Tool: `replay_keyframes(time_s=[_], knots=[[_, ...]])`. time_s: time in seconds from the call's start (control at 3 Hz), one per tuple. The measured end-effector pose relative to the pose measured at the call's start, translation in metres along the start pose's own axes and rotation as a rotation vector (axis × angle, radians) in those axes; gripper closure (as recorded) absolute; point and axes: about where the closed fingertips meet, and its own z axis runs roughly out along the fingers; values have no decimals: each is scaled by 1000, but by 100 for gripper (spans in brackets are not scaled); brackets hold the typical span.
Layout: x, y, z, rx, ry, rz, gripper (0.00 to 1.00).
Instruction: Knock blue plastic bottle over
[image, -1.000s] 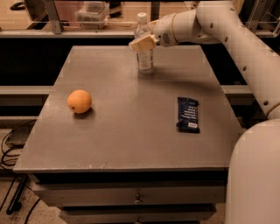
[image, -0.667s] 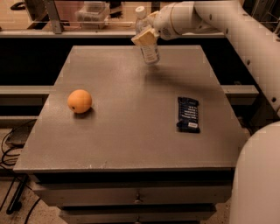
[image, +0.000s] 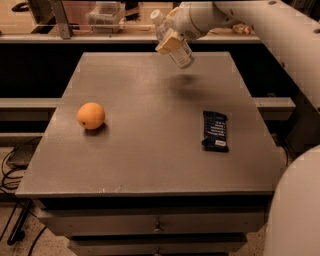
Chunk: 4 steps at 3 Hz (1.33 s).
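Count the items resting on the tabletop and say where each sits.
2. The orange sits left of centre; the snack bar lies at right. The blue plastic bottle is not counted: the end effector holds it tilted above the far edge.

With the gripper (image: 170, 42) clasping the bottle (image: 182, 56) above the far edge, the worktop (image: 150, 165) lies open between the left-edge orange (image: 91, 115) and right-edge snack bar (image: 215, 131).
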Motion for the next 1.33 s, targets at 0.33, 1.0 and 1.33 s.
replay_keyframes(time_s=[0.33,1.0,1.33], knots=[[7,25,11,-67,57,-48,61],[10,88,32,-229,65,1,7],[14,112,33,-289,28,118,0]])
